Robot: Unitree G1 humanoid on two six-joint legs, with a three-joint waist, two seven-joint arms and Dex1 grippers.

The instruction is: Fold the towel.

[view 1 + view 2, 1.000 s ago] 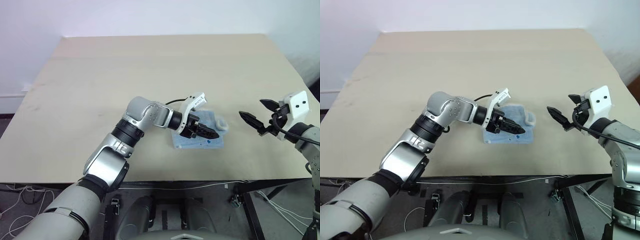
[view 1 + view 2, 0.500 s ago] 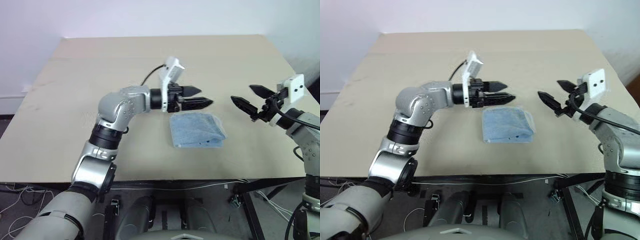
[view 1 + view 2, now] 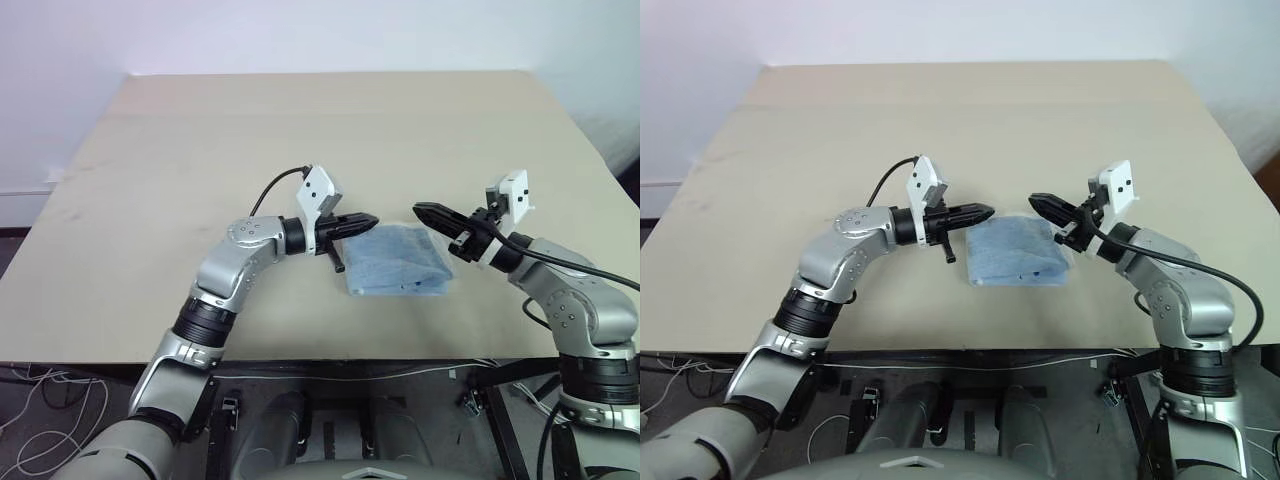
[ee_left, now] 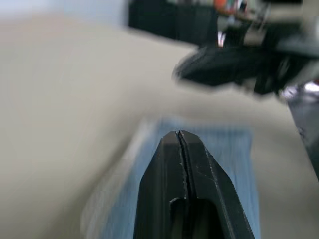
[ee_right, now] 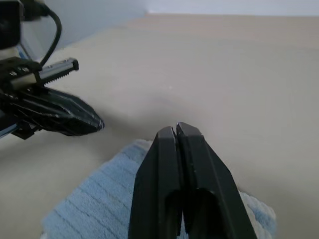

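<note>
The light blue towel [image 3: 397,261] lies folded into a small rectangle on the tan table [image 3: 200,180], near the front edge. My left gripper [image 3: 368,220] hovers just above the towel's left far corner, pointing right, shut with nothing in it. My right gripper [image 3: 422,210] hovers above the towel's right far corner, pointing left, also shut and empty. The two tips face each other over the towel with a small gap between them. In the left wrist view the towel [image 4: 234,164] lies below the closed fingers [image 4: 164,169]; in the right wrist view the towel [image 5: 94,204] shows beneath the closed fingers [image 5: 199,169].
A wide stretch of bare tabletop [image 3: 940,120] runs behind and to the left of the towel. The table's front edge [image 3: 330,362] lies close below the towel. A white wall rises behind the table.
Both grippers went from open to shut. The left gripper lifted off the towel and swung to its left side; the right gripper moved left toward the towel. The towel stays folded on the table.
</note>
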